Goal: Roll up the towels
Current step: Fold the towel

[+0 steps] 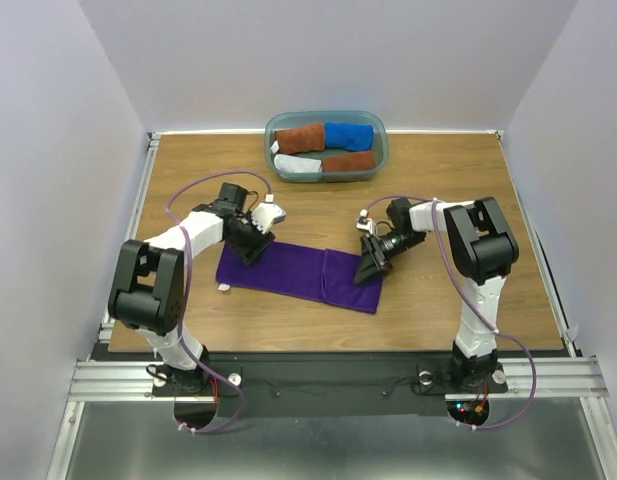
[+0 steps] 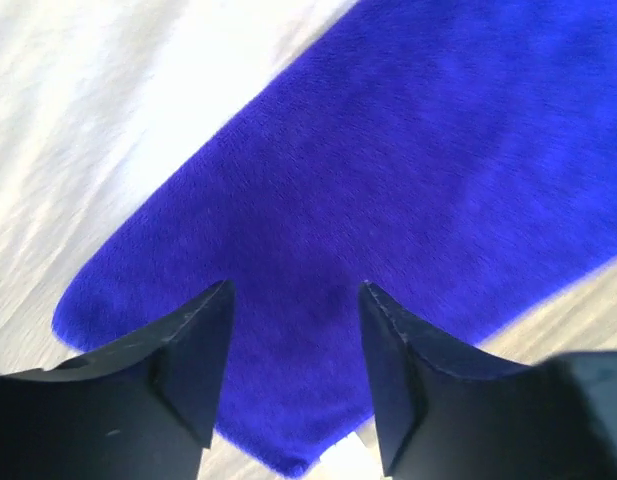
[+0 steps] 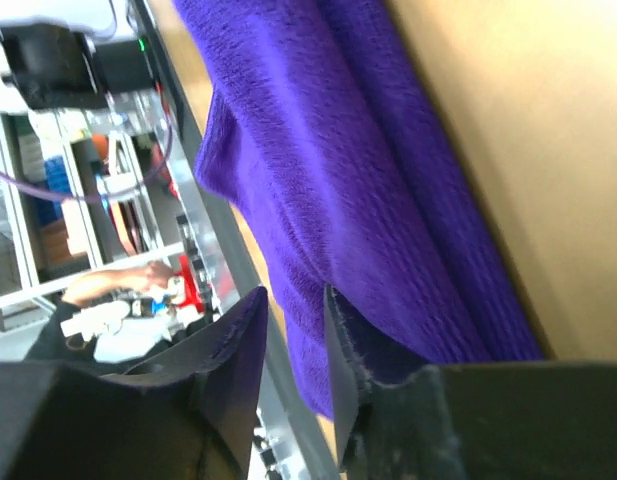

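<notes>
A deep purple towel (image 1: 288,272) lies flat across the middle of the table, its right end folded over on itself. Its small white tag (image 1: 224,288) sticks out at the near left corner. My left gripper (image 1: 256,250) hangs low over the towel's left end. In the left wrist view this gripper (image 2: 293,290) is open, with its fingers astride the towel (image 2: 388,180) near a corner. My right gripper (image 1: 369,270) is at the folded right end. In the right wrist view this gripper (image 3: 293,292) is slightly open over the towel, not gripping it.
A teal-grey tub (image 1: 326,115) stands at the back centre. It holds rolled towels: rust-brown (image 1: 301,138), bright blue (image 1: 348,135), pale grey (image 1: 298,166) and another rust-brown one (image 1: 350,162). White walls close in the left, right and back sides. A metal rail (image 1: 328,375) runs along the near edge.
</notes>
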`<state>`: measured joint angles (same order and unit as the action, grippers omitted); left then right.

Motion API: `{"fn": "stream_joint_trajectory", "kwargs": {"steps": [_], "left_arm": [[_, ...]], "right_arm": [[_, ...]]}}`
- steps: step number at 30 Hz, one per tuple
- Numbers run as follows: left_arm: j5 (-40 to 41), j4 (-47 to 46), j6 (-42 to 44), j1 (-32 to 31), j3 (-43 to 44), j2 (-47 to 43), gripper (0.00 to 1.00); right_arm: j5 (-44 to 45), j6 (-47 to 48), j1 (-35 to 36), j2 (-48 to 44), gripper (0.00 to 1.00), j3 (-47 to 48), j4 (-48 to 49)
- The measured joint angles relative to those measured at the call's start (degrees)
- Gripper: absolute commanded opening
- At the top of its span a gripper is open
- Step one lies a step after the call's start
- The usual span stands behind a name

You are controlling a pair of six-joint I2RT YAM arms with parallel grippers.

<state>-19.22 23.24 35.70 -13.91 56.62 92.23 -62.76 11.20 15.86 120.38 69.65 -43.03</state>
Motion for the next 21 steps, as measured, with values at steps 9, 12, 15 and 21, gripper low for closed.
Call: {"fn": "stream_joint_trajectory", "kwargs": {"steps": [9,12,15,21], "left_arm": [[3.3,-0.1,-2.6,-5.3,8.8,10.8,0.54],[3.5,-0.2,-3.0,-7.5,14.1,15.0,0.58],[3.3,-0.9,-2.7,-10.4,21.2,20.3,0.66],[1.7,-1.5,0.3,-15.2,35.5,30.2,0.80]], "right_arm": [[-1.5,11.8,5.3,-8.8,0.64,-6.0,-10.4],[-3.7,18.5,4.0,-9.3,0.65,-2.8,-18.8],[-5.9,23.3,-1.8,-10.6,0.66,0.8,-25.0],[-5.9,27.2,-19.3,-15.1,0.66,6.8,-29.7]]}}
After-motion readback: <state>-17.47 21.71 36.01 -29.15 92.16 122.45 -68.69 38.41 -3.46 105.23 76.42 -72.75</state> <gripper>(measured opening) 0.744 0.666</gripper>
